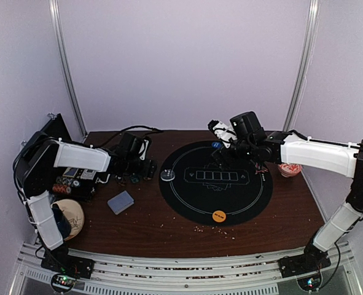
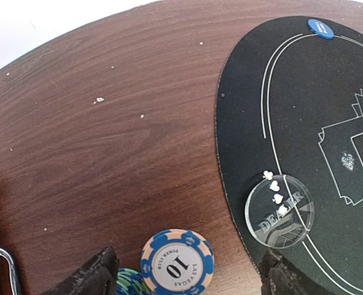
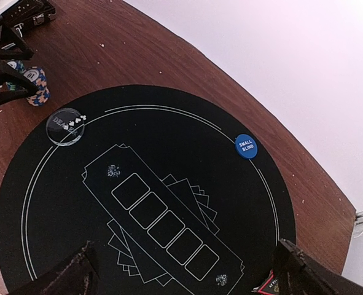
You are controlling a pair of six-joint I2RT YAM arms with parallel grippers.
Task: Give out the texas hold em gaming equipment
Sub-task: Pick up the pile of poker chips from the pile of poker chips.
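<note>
My left gripper (image 2: 184, 281) is open, low over the wood, with its jaws on either side of a blue-and-peach "10" poker chip (image 2: 177, 264); a teal striped chip (image 2: 127, 284) lies by the left finger. In the top view the left gripper (image 1: 144, 169) sits left of the mat by these chips (image 1: 133, 179). My right gripper (image 3: 187, 279) is open and empty above the black mat (image 3: 58, 203); in the top view it (image 1: 227, 153) is at the mat's far side. A blue "small blind" disc (image 3: 246, 146), a clear dealer disc (image 3: 66, 126), an orange disc (image 1: 218, 216) and a red triangle marker (image 3: 268, 284) lie on the mat. The grey-blue card deck (image 1: 120, 201) lies on the wood.
A chip tray (image 1: 70, 182) and a round wooden disc (image 1: 72, 215) are at the left edge. The red-and-white bowl (image 1: 290, 169) stands right of the mat. Small crumbs dot the wood near the front edge.
</note>
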